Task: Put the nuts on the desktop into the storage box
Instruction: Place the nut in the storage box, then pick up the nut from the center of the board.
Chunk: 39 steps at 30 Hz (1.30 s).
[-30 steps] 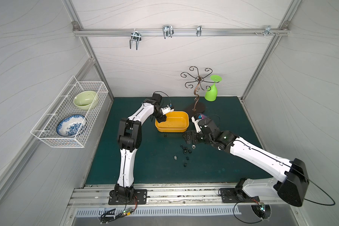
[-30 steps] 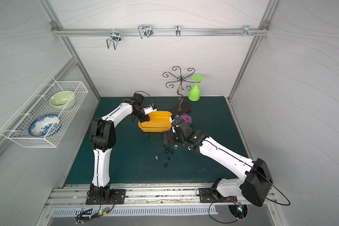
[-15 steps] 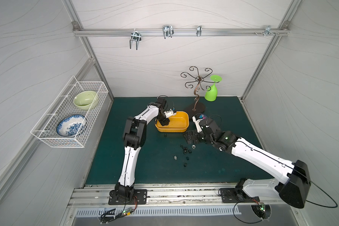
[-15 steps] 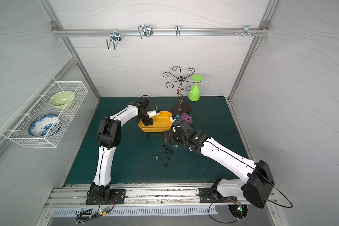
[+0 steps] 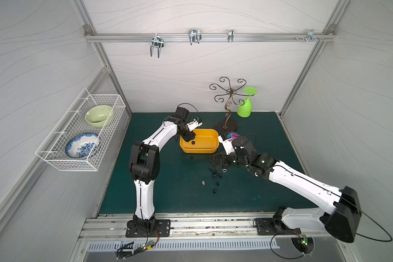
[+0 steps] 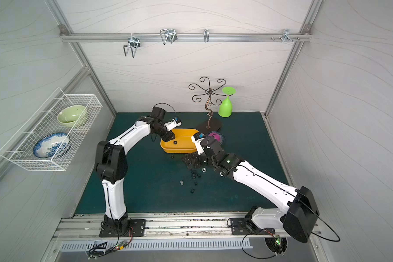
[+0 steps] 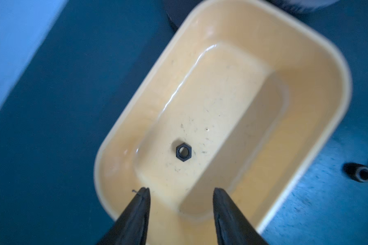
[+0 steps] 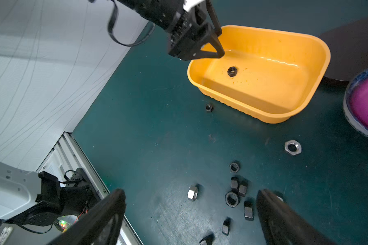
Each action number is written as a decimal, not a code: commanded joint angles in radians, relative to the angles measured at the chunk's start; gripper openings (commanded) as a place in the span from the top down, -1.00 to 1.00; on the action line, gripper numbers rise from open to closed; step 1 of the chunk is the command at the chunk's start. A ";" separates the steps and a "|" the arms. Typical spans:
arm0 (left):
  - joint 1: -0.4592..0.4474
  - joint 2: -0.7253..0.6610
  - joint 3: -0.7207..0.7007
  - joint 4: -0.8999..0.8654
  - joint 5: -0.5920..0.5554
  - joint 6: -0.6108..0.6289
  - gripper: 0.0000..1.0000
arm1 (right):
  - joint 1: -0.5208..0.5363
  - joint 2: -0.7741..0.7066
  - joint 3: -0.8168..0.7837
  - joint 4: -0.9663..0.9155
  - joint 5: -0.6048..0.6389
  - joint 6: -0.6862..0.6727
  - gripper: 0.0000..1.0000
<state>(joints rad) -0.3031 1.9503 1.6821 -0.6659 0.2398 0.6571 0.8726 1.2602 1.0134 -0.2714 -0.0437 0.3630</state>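
Spreading the left claw apart over the yellow box, having just let one black nut fall flat onto its floor; leaving roughly ten more nuts scattered on the green desk beneath the wide-apart, empty right claw.

Yellow-orange storage box on dark teal surface; one black nut inside, mostly black nuts plus two shiny silver nuts outside. White wire basket with pale green bowl and blue-floral white dish. Lime-green goblet. White walls, thin grey wavy lines.
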 commanded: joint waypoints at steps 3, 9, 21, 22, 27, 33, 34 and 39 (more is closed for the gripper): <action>0.011 -0.205 -0.141 0.061 0.084 -0.053 -0.07 | 0.117 0.073 -0.023 0.155 0.104 -0.146 -0.98; 0.123 -0.380 -0.375 0.152 0.205 -0.128 -0.08 | 0.198 0.207 -0.054 0.328 0.246 -0.263 -0.98; 0.317 -0.678 -0.787 0.392 0.386 -0.159 -0.97 | 0.172 0.505 -0.206 0.867 0.211 -0.315 -0.97; 0.318 -0.683 -0.800 0.382 0.394 -0.135 -0.97 | 0.166 0.522 -0.199 0.874 0.200 -0.321 -0.96; 0.356 -0.735 -0.941 0.389 0.501 0.038 -0.97 | 0.140 0.629 -0.164 0.926 0.238 -0.299 -0.93; 0.387 -0.753 -1.022 0.327 0.542 0.228 -0.97 | 0.130 0.733 -0.155 1.029 0.267 -0.290 -0.80; 0.387 -0.754 -1.033 0.331 0.533 0.233 -0.97 | 0.129 0.746 -0.150 1.040 0.280 -0.285 -0.78; 0.393 -0.759 -1.066 0.379 0.506 0.217 -0.97 | 0.110 0.800 -0.068 0.983 0.291 -0.279 -0.45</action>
<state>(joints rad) 0.0826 1.2133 0.6170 -0.3309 0.7300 0.8299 0.9939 2.0327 0.8902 0.6983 0.2268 0.0723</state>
